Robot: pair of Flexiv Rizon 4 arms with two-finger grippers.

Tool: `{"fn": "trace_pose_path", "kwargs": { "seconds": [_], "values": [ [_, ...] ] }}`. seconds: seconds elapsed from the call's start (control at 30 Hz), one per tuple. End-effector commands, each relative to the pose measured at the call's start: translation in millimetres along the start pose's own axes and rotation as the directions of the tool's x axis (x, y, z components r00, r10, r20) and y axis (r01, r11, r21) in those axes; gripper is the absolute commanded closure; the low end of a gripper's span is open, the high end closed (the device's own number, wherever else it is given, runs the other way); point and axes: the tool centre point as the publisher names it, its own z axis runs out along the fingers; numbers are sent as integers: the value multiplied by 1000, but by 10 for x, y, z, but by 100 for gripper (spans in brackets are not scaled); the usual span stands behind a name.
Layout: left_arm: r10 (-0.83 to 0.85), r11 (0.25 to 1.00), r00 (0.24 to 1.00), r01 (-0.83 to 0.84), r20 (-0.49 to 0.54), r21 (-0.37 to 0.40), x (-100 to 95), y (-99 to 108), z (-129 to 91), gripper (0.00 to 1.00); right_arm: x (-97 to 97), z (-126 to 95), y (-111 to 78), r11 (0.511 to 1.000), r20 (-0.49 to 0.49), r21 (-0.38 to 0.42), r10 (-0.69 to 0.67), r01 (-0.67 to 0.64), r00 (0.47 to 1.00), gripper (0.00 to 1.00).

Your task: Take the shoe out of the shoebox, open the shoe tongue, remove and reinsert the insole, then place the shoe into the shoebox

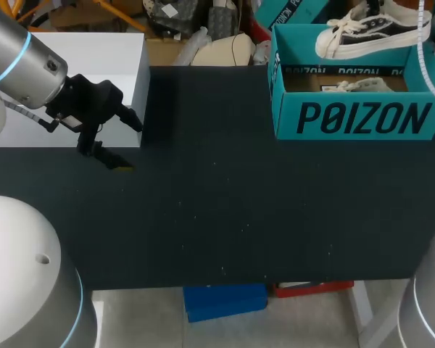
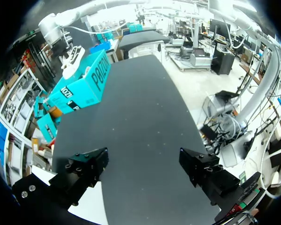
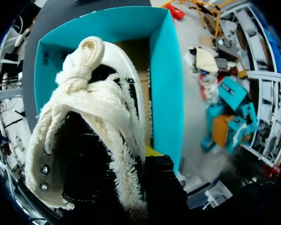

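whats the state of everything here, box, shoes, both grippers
shoebox: open, no lid on it
shoe: held up above the shoebox, laces tied
second shoe: lying inside the shoebox
left gripper: open, empty, over the table
right gripper: shut on the shoe

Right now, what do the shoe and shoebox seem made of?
The shoe looks like black canvas with a white rubber sole and frayed cream cotton laces, all matte. The shoebox is probably teal-printed cardboard; bare brown board shows inside.
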Motion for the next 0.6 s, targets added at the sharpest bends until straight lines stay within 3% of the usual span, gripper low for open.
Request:
{"fn": "trace_pose_path", "kwargs": {
  "seconds": [0.03, 0.6],
  "values": [
    [-1, 1000, 1000, 1, -2, -5, 1, -4, 0, 0, -298, 297, 47, 1000, -19, -19, 14, -15, 1000, 100],
    [-1, 1000, 1000, 1, -2, -5, 1, -4, 0, 0, -226, 967, 273, 996, 22, -56, 65, -64, 998, 100]
  ]
}}
